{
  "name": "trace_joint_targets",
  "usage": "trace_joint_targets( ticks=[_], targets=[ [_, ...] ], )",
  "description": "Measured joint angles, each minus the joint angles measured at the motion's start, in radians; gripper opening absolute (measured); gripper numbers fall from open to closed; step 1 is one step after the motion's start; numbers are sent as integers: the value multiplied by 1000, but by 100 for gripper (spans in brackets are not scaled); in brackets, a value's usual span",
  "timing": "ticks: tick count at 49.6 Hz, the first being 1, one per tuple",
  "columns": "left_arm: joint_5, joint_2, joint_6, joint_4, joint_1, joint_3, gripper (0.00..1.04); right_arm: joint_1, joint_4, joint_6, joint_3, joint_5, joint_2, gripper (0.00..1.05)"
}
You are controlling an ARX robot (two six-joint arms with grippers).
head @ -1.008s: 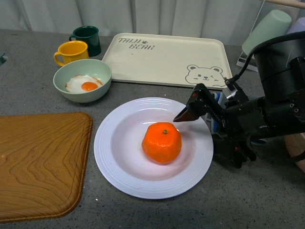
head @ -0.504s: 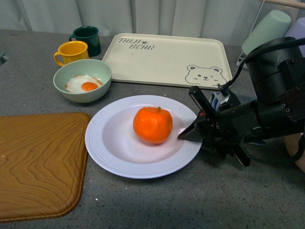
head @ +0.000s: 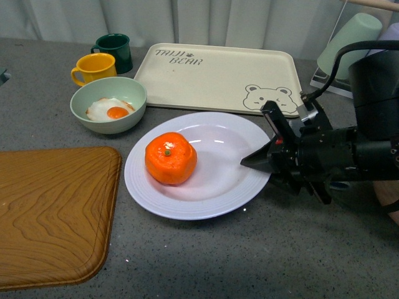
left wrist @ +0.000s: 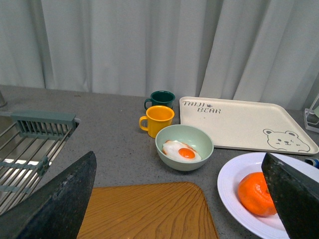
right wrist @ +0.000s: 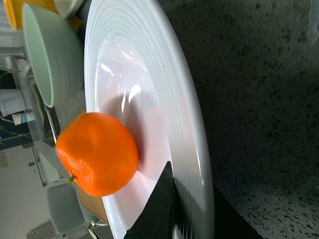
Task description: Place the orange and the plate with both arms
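1 wood-grain board point(head: 53, 212), rounded corner | 1 round white ridged plate point(head: 187, 207) on speckled bench point(head: 249, 261), 1 lumpy orange point(head: 170, 157) in its left half | right gripper point(head: 259, 159) pinching plate's right rim | 1 green bowl point(head: 134, 94) | 2 mugs: yellow mug point(head: 93, 67), green mug point(head: 113, 50) | 1 cream rectangular tray point(head: 218, 75) | left gripper point(left wrist: 178, 157) spread

My fingers point(head: 260, 156) look matt black; the plate point(head: 187, 209) glossy white (rim finely ridged), the orange point(head: 170, 158) dimpled, the table point(head: 249, 261) rough.

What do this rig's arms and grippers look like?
Right arm: black and blocky, with a looping black cable and small red marks by the right gripper, which has tapered dark tips. Left gripper: two broad, dark, speckled wedge-shaped fingers.
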Motion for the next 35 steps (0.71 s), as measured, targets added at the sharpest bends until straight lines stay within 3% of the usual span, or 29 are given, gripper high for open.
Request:
trace_joint_targets(
  ticks=[14,35],
  targets=[
    [0,0,0,0,0,0,98,-21,109,41,-9,-72,-92,4],
    [0,0,0,0,0,0,98,-72,-38,22,298,-76,20,4]
  ],
)
